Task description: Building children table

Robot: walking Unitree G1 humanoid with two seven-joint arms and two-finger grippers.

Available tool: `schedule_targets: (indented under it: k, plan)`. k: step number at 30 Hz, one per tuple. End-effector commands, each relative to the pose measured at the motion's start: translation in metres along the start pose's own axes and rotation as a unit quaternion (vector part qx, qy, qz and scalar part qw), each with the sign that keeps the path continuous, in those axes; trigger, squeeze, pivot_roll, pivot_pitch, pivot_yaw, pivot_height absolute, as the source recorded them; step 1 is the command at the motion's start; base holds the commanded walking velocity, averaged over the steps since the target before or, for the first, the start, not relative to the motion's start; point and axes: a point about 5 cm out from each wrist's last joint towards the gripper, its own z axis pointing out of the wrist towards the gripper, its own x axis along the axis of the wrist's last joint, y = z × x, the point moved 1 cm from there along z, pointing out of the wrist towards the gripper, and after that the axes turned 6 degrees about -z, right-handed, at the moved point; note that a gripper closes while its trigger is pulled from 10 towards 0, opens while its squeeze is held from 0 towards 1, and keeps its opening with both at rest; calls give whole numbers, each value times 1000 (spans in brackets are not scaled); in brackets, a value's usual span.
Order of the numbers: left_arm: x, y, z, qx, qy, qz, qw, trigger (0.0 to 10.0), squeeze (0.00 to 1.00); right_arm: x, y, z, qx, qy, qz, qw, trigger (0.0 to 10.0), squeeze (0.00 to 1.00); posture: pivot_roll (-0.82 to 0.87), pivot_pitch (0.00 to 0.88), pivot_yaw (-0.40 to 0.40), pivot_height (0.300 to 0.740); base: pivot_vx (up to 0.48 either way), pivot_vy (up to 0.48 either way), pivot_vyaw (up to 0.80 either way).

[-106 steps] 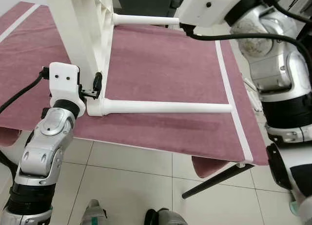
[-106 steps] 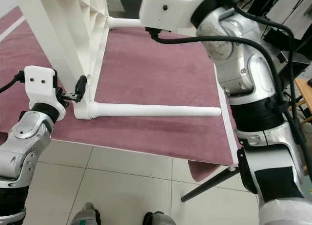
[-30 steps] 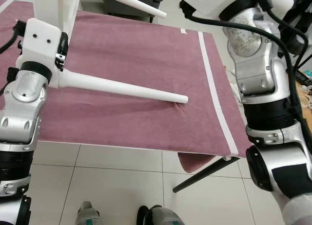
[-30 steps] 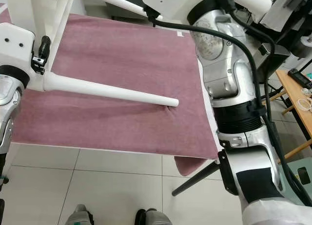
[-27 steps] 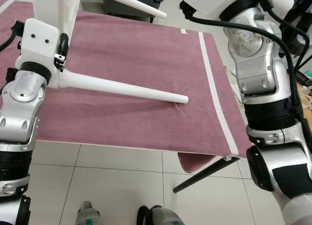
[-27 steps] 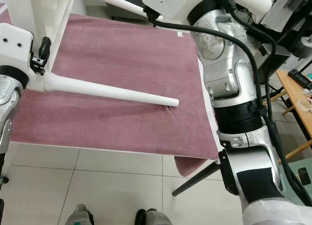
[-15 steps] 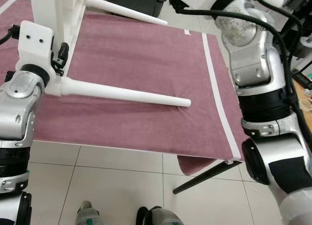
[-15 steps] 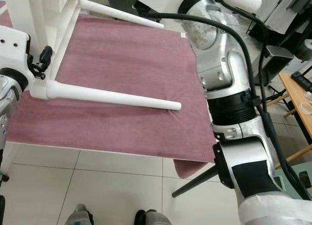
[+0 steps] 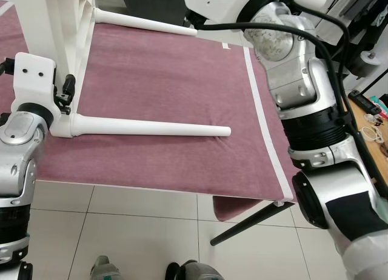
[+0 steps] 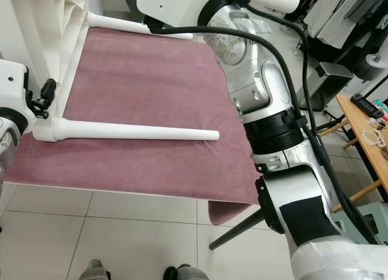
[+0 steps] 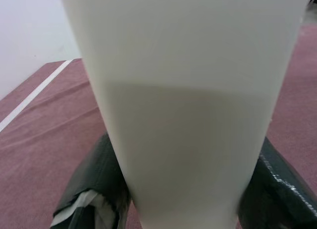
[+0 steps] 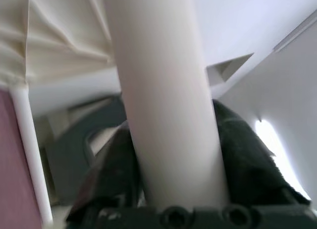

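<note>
The children's table (image 9: 63,25) is lying on its side on the cloth-covered table (image 9: 182,80). Left gripper (image 9: 63,101) is clamping its tabletop edge, right gripper (image 12: 168,189) a leg (image 12: 163,90). Uneven lifting risks it twisting loose and toppling.

Open cloth (image 9: 170,80) between my two legs, near leg (image 9: 151,128) barring the worktop front, far leg (image 9: 145,23) barring the back, panel (image 9: 60,25) walling my left
</note>
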Motion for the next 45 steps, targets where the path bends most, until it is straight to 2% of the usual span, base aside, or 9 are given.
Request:
schedule_targets:
  k: [1,7,8,13,20,26,37,43,45]
  plan:
    - [-7,-6,-2,-1,-20,14,1000,0,0,16,-13,-2,15,59,49,997,10000,1000,154,116,-71,740,0,0,0]
    - [-9,-7,-4,-4,-15,11,1000,0,0,30,-24,-15,87,131,78,984,10000,1000,156,116,-69,740,0,0,0]
    - [-10,-8,-4,-4,-14,8,1000,0,0,34,-26,-22,114,157,91,977,10000,0,155,117,-69,740,0,0,0]
    - [-12,-14,-6,-23,-17,-24,999,0,0,27,-13,-43,162,179,127,962,10000,0,157,119,-65,740,0,0,0]
    - [-15,-24,-9,-36,-22,-30,999,0,0,3,0,-52,172,145,123,967,10000,0,153,118,-65,740,0,0,0]
    - [-9,-46,-17,-72,-7,-23,997,0,0,-20,19,-74,205,109,197,952,10000,0,161,112,-70,740,0,0,0]
    - [-9,-72,-33,-101,-6,-19,995,0,0,-45,0,-109,283,43,201,937,10000,0,164,111,-70,740,0,0,0]
    - [-7,-61,-29,-111,3,-14,994,0,0,-44,-5,-120,324,41,202,923,10000,0,165,109,-75,740,0,0,0]
    - [-12,-51,-25,-112,4,-7,994,0,0,-58,-13,-131,322,-1,220,921,10000,0,159,107,-78,740,0,0,0]
